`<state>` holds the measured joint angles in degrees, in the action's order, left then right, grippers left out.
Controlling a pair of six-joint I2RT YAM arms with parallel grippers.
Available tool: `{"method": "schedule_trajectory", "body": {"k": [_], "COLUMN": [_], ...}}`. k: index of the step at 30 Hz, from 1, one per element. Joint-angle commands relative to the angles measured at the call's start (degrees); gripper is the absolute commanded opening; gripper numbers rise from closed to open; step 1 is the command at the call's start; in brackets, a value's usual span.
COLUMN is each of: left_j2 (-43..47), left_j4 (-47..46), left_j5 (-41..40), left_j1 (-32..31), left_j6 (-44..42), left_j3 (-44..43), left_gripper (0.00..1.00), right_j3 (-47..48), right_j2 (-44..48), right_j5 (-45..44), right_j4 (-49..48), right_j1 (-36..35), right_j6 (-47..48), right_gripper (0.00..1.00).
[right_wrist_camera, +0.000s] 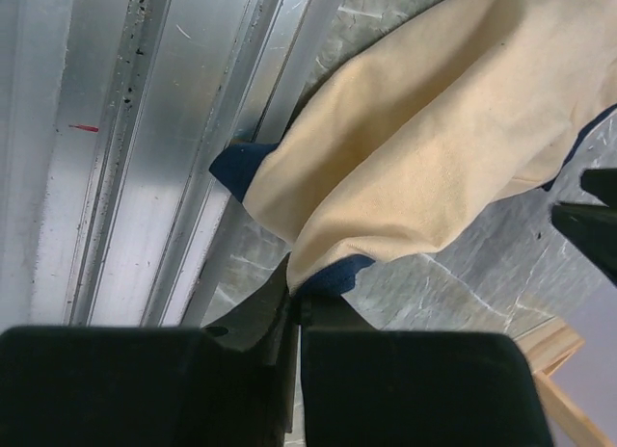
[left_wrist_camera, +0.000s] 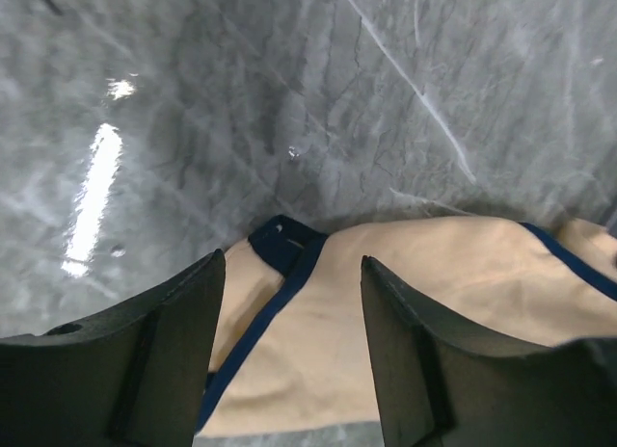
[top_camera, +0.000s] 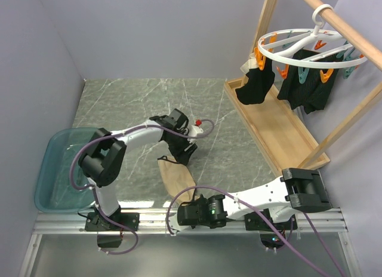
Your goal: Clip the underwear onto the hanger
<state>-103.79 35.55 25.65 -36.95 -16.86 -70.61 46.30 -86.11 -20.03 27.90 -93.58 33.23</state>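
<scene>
The underwear [top_camera: 177, 178] lies on the desk [top_camera: 131, 104] at 6 o'clock, with the hanger [top_camera: 280, 33] well apart at 1 o'clock. The right gripper [right_wrist_camera: 292, 298] pinches only its near hem. The left gripper [left_wrist_camera: 292, 269] gapes wide above the far end. So thin a pinch may slip on lifting.

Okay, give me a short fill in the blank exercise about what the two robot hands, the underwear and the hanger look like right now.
The right hand is ___ on the navy-trimmed edge of the beige fabric underwear.
The left hand hovers over that underwear with its fingers ___.
The white plastic circular hanger hangs from the wooden rod, with ___ garments clipped to it.
Missing words: shut; open; black.
</scene>
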Motion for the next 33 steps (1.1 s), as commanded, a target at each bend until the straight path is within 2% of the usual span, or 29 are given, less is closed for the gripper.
{"method": "schedule_trajectory", "body": {"k": [1, 5, 6, 11, 12, 17, 21, 26, 28, 29, 30, 31, 32, 33], "left_j2": [-1.4, -2.6, -2.7, -2.8, -2.6, 0.2, 2.2, 7.3, 8.9, 10.3, 11.0, 11.9, 13.5, 14.3], "left_j4": [-0.6, 0.2, 0.3, -1.3, -1.4, -2.2, -1.2, -1.9, -2.3, -2.6, -3.9, -4.6, -5.4, -6.0], "left_j5": [-4.8, -6.8, -8.0, -10.4, -11.0, -13.8, -14.1, -15.4, -14.5, -14.1, -13.3, -13.2, -13.6, -14.2], "left_j1": [-1.7, -2.0, -2.0, -2.0, -1.6, 1.5, 8.1, 11.2, 11.4, 11.4, 11.3, 11.3, 11.3, 11.4], "left_j6": [-2.9, -3.4, -3.3, -0.5, -0.1, 3.9, 8.6, 12.2, 13.7, 14.5, 15.2, 15.6, 15.6, 15.5], "left_j3": [-1.6, -1.1, -1.1, -1.5, -2.4, -7.7, -12.3, -6.5, -3.9, -1.1, 0.5, 2.0, 4.8, 5.9], "left_gripper": [0.62, 0.49, 0.4, 0.11, 0.0, 0.0, 0.0, 0.0, 0.0, 0.0, 0.0, 0.0, 0.0, 0.0], "right_j3": [2.4, 2.4, 2.4, 2.5, 2.4, 0.5, -4.2, -9.6, -11.8, -13.3, -13.9, -14.0, -13.7, -13.3], "right_j2": [0.2, 0.8, 0.8, 0.9, 0.9, 3.6, 8.9, 11.7, 12.0, 11.8, 11.5, 11.1, 10.4, 10.2], "right_j5": [0.4, 0.6, 0.5, 0.4, -0.4, -4.8, -9.7, -15.9, -18.1, -20.2, -21.7, -22.3, -22.7, -22.4], "right_j4": [0.8, 1.5, 1.7, 2.5, 2.7, 4.0, 4.4, 3.9, -0.1, -1.1, -2.7, -2.6, -2.3, -2.2], "right_j1": [-0.6, -0.6, -0.6, -0.7, -0.8, -0.6, 1.5, 3.2, 2.5, 1.0, -0.3, -1.6, -3.9, -4.2], "right_j6": [-2.5, -3.1, -3.1, -3.2, -2.9, -0.3, 5.2, 8.2, 10.6, 10.9, 10.8, 10.2, 9.5, 7.7], "right_gripper": [0.0, 0.0, 0.0, 0.0, 0.0, 0.0, 0.0, 0.0, 0.14, 0.33, 0.42, 0.57, 0.97, 0.98]}}
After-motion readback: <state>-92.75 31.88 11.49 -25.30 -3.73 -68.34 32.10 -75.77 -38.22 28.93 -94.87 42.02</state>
